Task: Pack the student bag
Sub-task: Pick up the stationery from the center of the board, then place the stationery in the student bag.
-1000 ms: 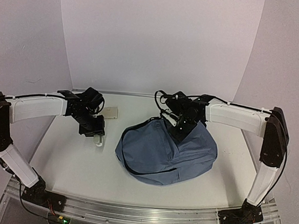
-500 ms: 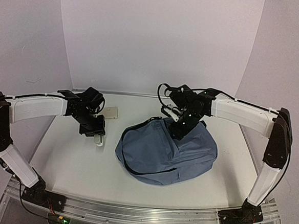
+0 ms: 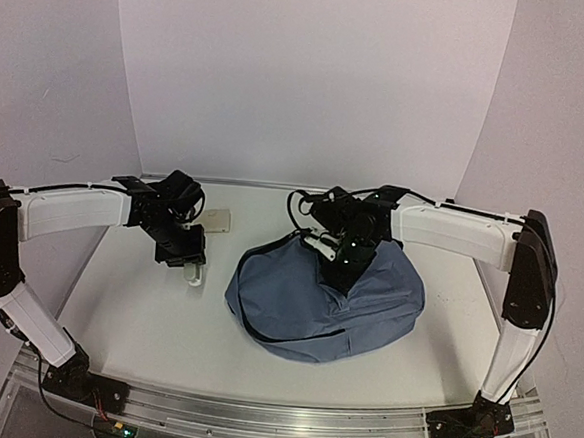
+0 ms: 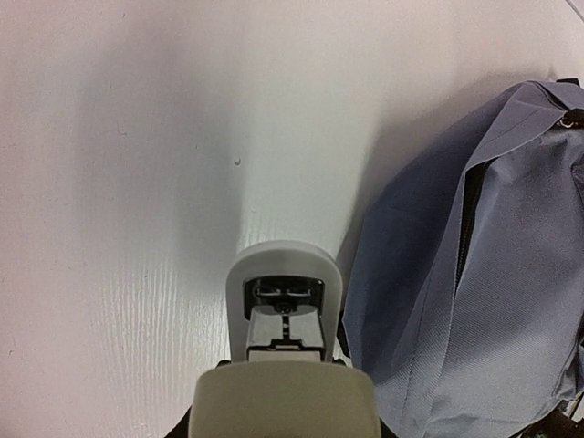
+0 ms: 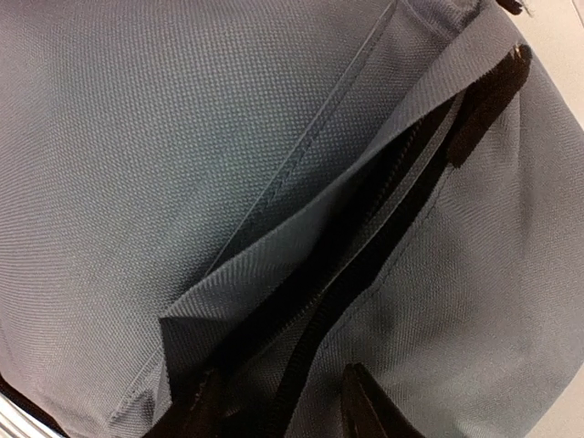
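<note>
The student bag (image 3: 326, 300) lies slumped at the table's middle, blue-grey with black zipper lines; it also shows in the left wrist view (image 4: 484, 274). My right gripper (image 3: 335, 265) presses down on its upper part. In the right wrist view its jaws (image 5: 285, 411) stand apart, astride the black zipper line (image 5: 365, 246), where a fabric flap gapes. One of the fingertips (image 5: 365, 401) rests on the cloth. My left gripper (image 3: 189, 260) hovers left of the bag, shut on a white stapler (image 4: 283, 310) that points down at the table. Its fingers are around the stapler's upper end.
A small beige flat piece (image 3: 218, 219) lies at the back of the white table (image 3: 135, 318), behind the left gripper. White backdrop walls close in the back and sides.
The right gripper opened from shut and slid a little left and nearer along the bag's top. The left arm and its stapler stayed still.
</note>
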You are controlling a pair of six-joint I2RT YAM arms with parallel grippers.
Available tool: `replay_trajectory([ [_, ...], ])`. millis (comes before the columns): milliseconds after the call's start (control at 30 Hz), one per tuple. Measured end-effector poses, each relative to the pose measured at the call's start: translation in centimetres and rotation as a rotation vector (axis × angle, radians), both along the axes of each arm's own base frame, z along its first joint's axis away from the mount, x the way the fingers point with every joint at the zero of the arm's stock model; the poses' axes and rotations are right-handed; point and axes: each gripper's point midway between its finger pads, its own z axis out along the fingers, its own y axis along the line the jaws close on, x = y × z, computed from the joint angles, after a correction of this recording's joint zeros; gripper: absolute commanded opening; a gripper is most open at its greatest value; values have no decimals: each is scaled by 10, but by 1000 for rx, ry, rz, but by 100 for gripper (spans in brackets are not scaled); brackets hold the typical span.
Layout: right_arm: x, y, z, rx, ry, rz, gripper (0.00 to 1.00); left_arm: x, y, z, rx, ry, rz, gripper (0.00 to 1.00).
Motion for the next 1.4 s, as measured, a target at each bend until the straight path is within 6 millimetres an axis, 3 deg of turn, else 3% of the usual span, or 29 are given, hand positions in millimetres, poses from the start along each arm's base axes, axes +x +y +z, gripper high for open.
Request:
replay_trajectory([
  [133, 4, -7, 2, -48, -39, -6, 10, 0, 0, 0, -1, -1, 0, 0],
  [233, 9, -10, 7, -64, -64, -9, 0, 1, -2, 2, -10, -6, -3, 0],
  [433, 20, -9, 23, -51, -106, -27, 0, 4, -19, 20, -111, -44, -37, 0],
  [733, 28, -11, 48, 73, -140, -100, 0, 17, -71, 68, -399, -157, -146, 0],
  [833, 27, -15, 52, 126, -144, -133, 7, 20, -88, 80, -477, -185, -183, 0],
  [933, 26, -16, 50, 144, -143, -143, 17, 20, -100, 80, -514, -182, -207, 0],
  [1100, 30, -17, 45, 122, -159, -133, 39, 17, -106, 77, -525, -168, -221, 0],
  [1167, 32, -18, 36, 92, -147, -125, 42, 17, -107, 77, -527, -171, -221, 0],
  [1267, 32, -19, 20, 35, -114, -105, 42, 18, -106, 78, -523, -175, -218, 0],
  [1400, 34, -20, 14, -16, -92, -80, 33, 18, -103, 82, -518, -192, -209, 0],
])
